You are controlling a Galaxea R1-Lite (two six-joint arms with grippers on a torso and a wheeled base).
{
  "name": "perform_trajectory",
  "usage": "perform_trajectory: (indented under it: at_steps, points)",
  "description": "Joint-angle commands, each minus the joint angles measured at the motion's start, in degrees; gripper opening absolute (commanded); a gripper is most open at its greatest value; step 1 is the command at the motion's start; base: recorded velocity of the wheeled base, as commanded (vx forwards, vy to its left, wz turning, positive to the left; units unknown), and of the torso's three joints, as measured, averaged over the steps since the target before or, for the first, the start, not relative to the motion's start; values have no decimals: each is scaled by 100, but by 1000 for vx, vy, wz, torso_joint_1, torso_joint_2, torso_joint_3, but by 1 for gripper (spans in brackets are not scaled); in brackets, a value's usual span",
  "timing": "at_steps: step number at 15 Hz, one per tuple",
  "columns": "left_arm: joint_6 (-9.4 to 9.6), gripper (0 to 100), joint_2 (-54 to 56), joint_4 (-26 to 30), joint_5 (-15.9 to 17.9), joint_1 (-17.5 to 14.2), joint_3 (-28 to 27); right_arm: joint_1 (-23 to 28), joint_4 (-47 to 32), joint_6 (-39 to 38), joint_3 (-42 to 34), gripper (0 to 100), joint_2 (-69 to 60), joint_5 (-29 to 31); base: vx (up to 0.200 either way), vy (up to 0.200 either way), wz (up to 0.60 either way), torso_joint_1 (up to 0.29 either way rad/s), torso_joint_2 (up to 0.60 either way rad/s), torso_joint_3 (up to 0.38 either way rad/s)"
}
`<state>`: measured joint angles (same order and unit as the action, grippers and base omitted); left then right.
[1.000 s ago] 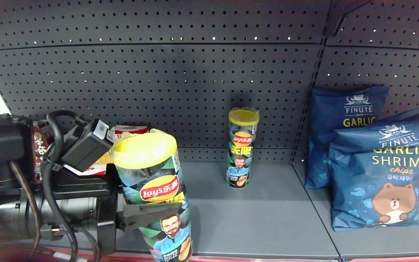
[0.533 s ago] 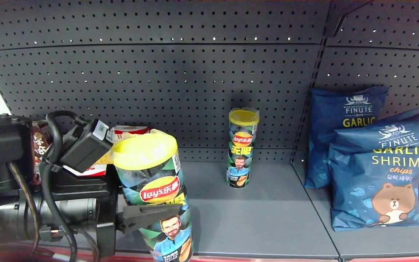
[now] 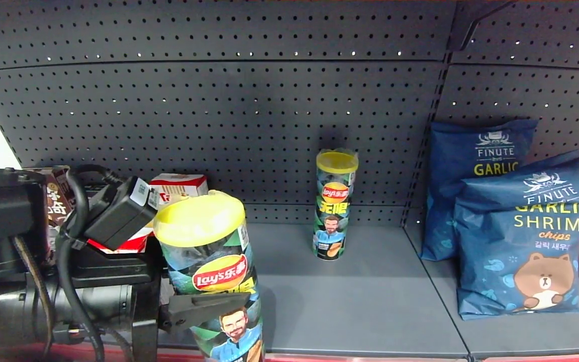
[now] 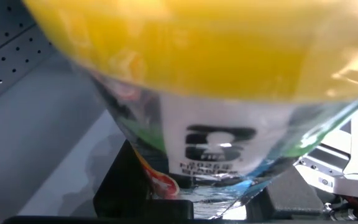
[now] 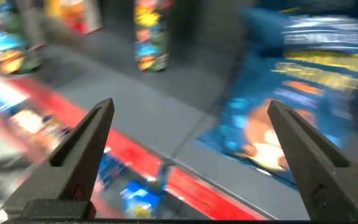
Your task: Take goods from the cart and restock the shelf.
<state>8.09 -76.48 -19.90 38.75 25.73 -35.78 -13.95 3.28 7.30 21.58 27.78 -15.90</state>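
Chip can [image 3: 204, 246] clamped in the left gripper [image 3: 209, 304] jaws
It is held upright at the shelf [image 3: 360, 301] front; the right gripper [image 5: 194, 155] jaws are spread wide, empty.

The robot's black left arm [image 3: 28, 296] lies level across the lower left of the head view, cables [image 3: 68, 241] looping over its wrist. Its black left gripper [image 3: 219, 299] is clamped around an upright yellow-lidded cylindrical chip can [image 3: 201, 246]. The black right gripper [image 5: 190, 106] hangs with its two fingers spread wide.
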Motion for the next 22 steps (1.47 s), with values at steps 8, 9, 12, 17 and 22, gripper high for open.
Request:
perform_trajectory:
  at_steps: [8, 9, 12, 17, 22]
  points:
    - [-10, 0, -16, 12, -26, -42, 54, -1734, 648, -53, 1332, 100, 3365, 245, 0, 0, 0, 0, 0, 0]
    - [-10, 0, -24, 3, -26, -42, 45, -1743, 841, -45, 1367, 100, 3603, 280, 0, 0, 0, 0, 0, 0]
    - [-18, 0, -24, 12, -35, -42, 45, -1796, 1553, -36, 1463, 100, 4341, 421, 0, 0, 0, 0, 0, 0]
    - [-36, 0, -24, 12, -122, -51, 54, -1954, 2581, -71, 1727, 100, 5650, 614, 0, 0, 0, 0, 0, 0]
    - [-36, 0, -68, 12, -114, -42, 45, -1928, 3944, -185, 1912, 100, 6749, 614, 0, 0, 0, 0, 0, 0]
